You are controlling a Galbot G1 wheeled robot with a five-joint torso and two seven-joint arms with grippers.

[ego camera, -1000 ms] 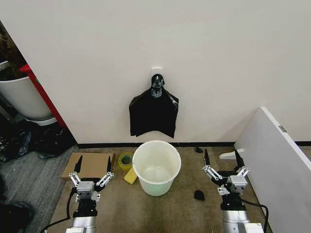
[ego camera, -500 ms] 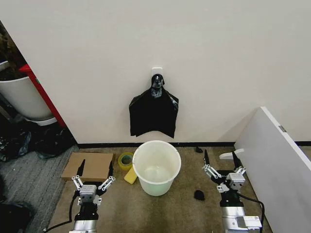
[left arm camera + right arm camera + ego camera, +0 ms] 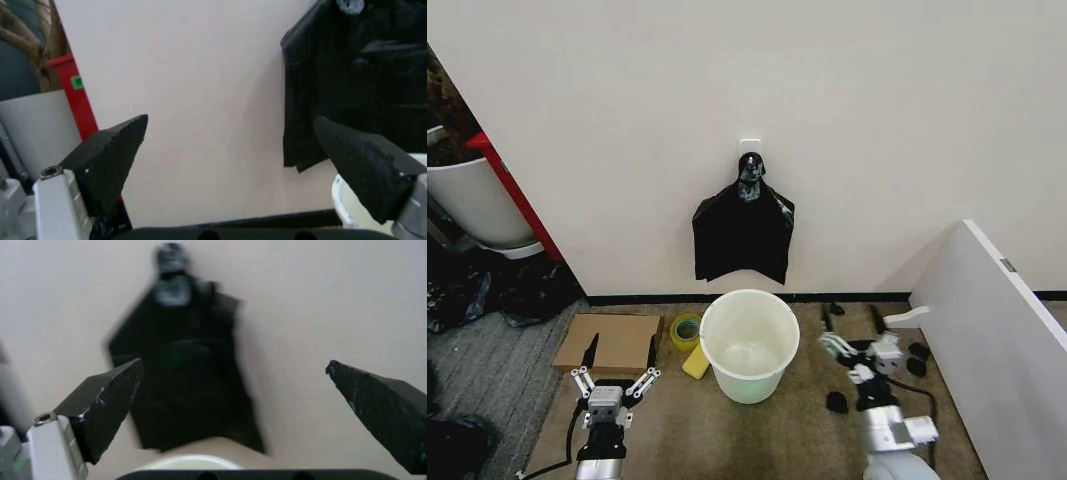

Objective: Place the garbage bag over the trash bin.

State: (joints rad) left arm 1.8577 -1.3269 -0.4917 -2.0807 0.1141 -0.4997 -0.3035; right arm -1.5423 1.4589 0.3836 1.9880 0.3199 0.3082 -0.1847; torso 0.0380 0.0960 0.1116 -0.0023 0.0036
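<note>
- Trash bin [image 3: 749,344]: upright on the floor near the wall, mouth open and uncovered.
- Garbage bag [image 3: 744,235]: hangs flat against the wall from a white hook [image 3: 749,147], directly above the bin (lower edge clear of the rim).
- Left gripper [image 3: 617,357]: raised at the bin's left, above a cardboard sheet [image 3: 613,338]; fingers spread wide, nothing held.
- Right gripper [image 3: 855,327]: at the bin's right, angled toward the wall; fingers spread wide, nothing held.
- Yellow tape roll [image 3: 686,328]: on the floor just beside the bin's left side.
</note>
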